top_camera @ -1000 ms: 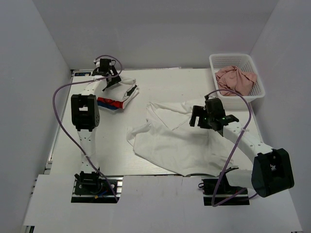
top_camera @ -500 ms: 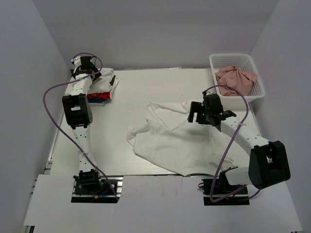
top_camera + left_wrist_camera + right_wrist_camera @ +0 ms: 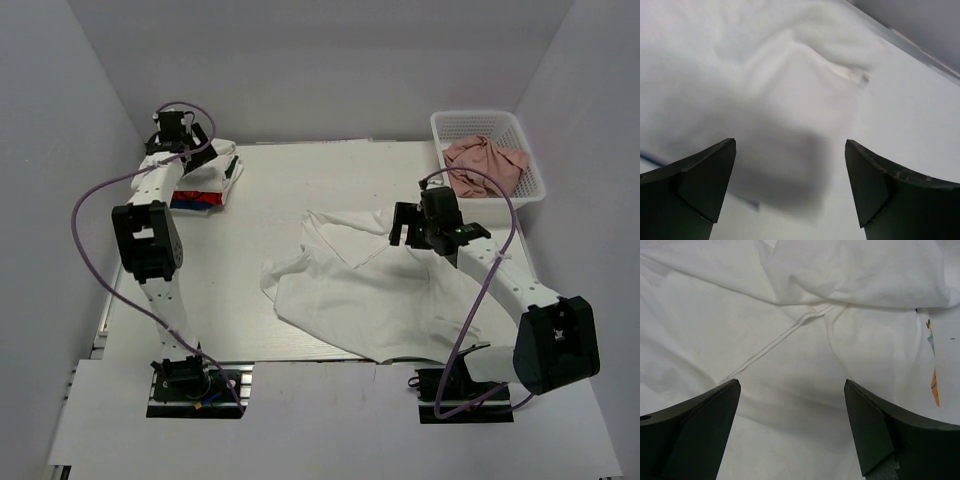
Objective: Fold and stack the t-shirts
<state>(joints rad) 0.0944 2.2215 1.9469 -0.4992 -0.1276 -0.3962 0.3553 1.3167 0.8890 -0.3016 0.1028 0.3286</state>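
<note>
The white t-shirt (image 3: 370,300) lies open and rumpled in the middle of the table (image 3: 300,175). Its upper edge is bunched into folds, its hem hangs near the front edge, and no fold has been made in it yet. In the right wrist view a seam runs diagonally across the cloth, and a sliver of coloured print (image 3: 935,385) shows at the right edge, so this may be the printed shirt or may lie over it; I cannot tell which. At the far left corner sits the stack of folded shirts (image 3: 205,175), with a white one on top and red and blue edges showing beneath it, so part of the job looks finished. The left gripper (image 3: 180,140) hovers just above that stack with its fingers spread wide and nothing between them. Its wrist view shows the blurred white top layer below, which suggests the stack has been set down and let go. The right gripper (image 3: 408,232) hangs over the upper edge of the spread shirt, also wide open and empty, well above the cloth and not pinching it. Well apart at the far right, a basket (image 3: 440,125) holds a crumpled pink garment (image 3: 485,162). By my reading, the shirt in the middle has yet to be flattened, folded and carried to the stack, and the garment in the basket may be waiting too.
</note>
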